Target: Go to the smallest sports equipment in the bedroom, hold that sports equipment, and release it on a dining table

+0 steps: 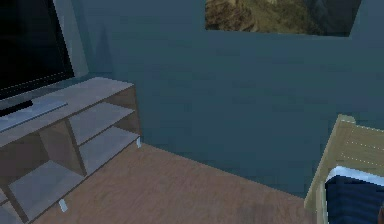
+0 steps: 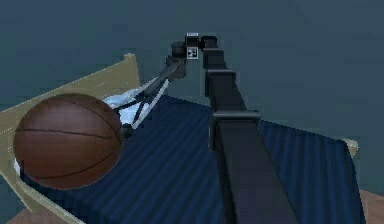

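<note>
The brown basketball (image 2: 70, 140) is held above the headboard end of the blue-covered bed (image 2: 300, 165). The gripper (image 2: 136, 114) hangs above that bed, holding the ball.

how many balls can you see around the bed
1: a brown basketball at the arm side view's left, in front of the blue-covered bed. More could be hidden behind it or behind the arm.
</note>
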Controlling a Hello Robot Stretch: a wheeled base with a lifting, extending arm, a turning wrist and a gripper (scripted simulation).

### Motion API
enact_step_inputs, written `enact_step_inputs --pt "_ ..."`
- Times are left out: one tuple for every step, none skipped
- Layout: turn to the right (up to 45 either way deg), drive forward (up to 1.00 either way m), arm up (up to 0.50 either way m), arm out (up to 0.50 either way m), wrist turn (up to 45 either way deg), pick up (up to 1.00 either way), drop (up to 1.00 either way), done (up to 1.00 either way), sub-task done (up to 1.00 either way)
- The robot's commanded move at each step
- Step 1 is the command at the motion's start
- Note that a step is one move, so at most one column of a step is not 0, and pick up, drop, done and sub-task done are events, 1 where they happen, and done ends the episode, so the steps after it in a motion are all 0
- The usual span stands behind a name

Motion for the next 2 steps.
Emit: enact_step_inputs --pt "0.0 0.0 0.0 -0.46 0.0 0.0 0.0 0.0 0.0" --pt "-45.0 0.0 0.0 0.0 0.0 0.0 0.0 0.0 0.0"
